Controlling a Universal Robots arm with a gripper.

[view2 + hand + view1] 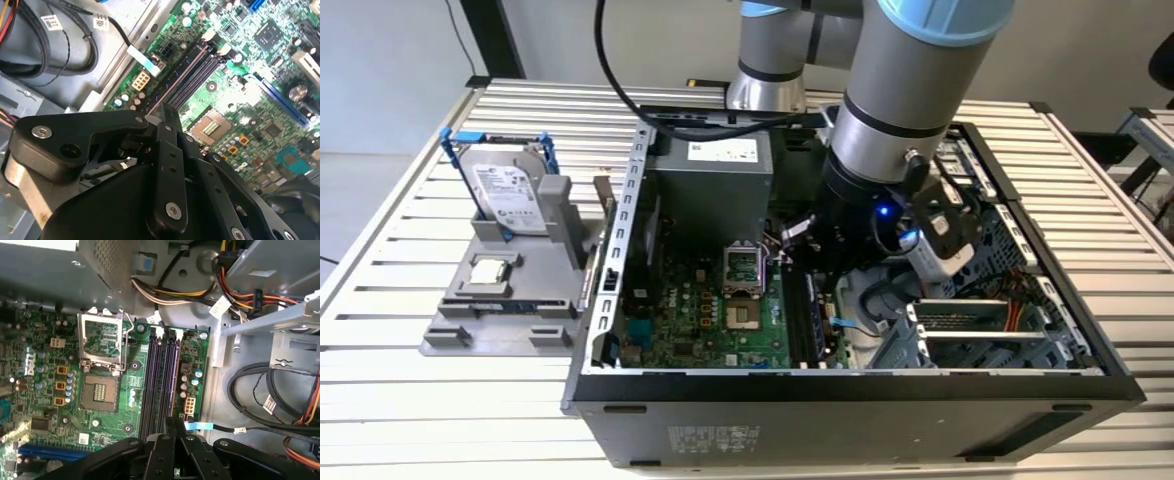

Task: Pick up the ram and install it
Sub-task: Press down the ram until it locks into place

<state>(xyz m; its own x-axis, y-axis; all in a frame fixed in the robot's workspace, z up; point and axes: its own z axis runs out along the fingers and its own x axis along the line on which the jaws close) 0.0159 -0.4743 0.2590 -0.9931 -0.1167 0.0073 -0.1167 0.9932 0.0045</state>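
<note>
My gripper (174, 421) hangs inside the open computer case (854, 395), over the memory slots (161, 385). In both wrist views its two black fingers (169, 130) are pressed together. The ram is hidden; I cannot make it out between the fingers or in the slots (192, 70). In the exterior view the arm (894, 110) reaches down into the case just to the exterior view's right of the slots (810, 315) and covers the gripper.
The green motherboard (45, 365) carries an open processor socket (101, 390) beside the slots. Cable bundles (270, 390) and a drive cage (974, 325) crowd the other side. Outside the case, a grey tray (494, 335) holds a hard drive (507, 190) and a square processor (490, 270).
</note>
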